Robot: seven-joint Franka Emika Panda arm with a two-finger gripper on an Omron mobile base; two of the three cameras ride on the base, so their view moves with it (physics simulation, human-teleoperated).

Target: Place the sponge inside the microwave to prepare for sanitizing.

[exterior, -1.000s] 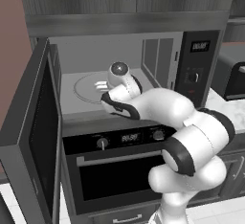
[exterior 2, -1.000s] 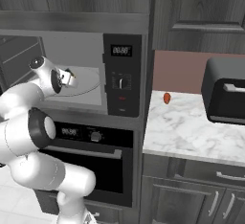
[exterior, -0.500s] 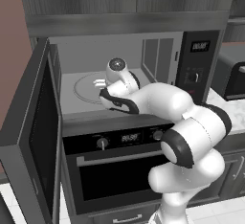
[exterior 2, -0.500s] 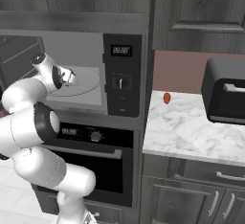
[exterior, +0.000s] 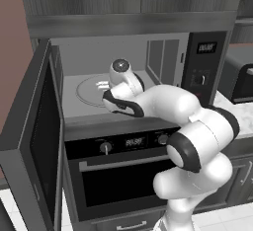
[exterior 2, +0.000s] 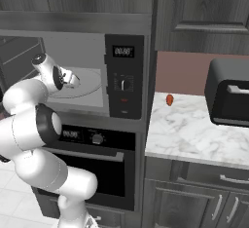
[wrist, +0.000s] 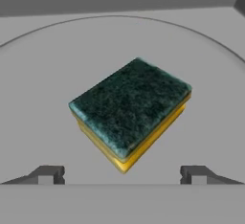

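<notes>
The sponge [wrist: 129,110], yellow with a dark green top, lies flat on the round glass turntable [wrist: 210,79], green side up. My gripper [wrist: 122,175] is open. Its two fingertips [wrist: 48,174] stand wide apart on the near side of the sponge and do not touch it. The microwave [exterior: 99,52] has its door [exterior: 29,126] swung fully open to the left. My hand reaches into the cavity, with the gripper [exterior: 103,85] over the turntable [exterior: 86,91]. In the right base view the gripper [exterior 2: 73,81] is inside the microwave [exterior 2: 124,76], left of its black panel.
A black oven [exterior: 123,175] with a silver bar handle sits under the microwave. Right of it is a marble counter [exterior 2: 194,129] with a dark toaster [exterior 2: 228,93] and a small red object [exterior 2: 169,99]. Cabinets hang above.
My hand has shifted only slightly inside the microwave, and the forearm and elbow have swung a little upward. The door and the counter's things have not moved.
</notes>
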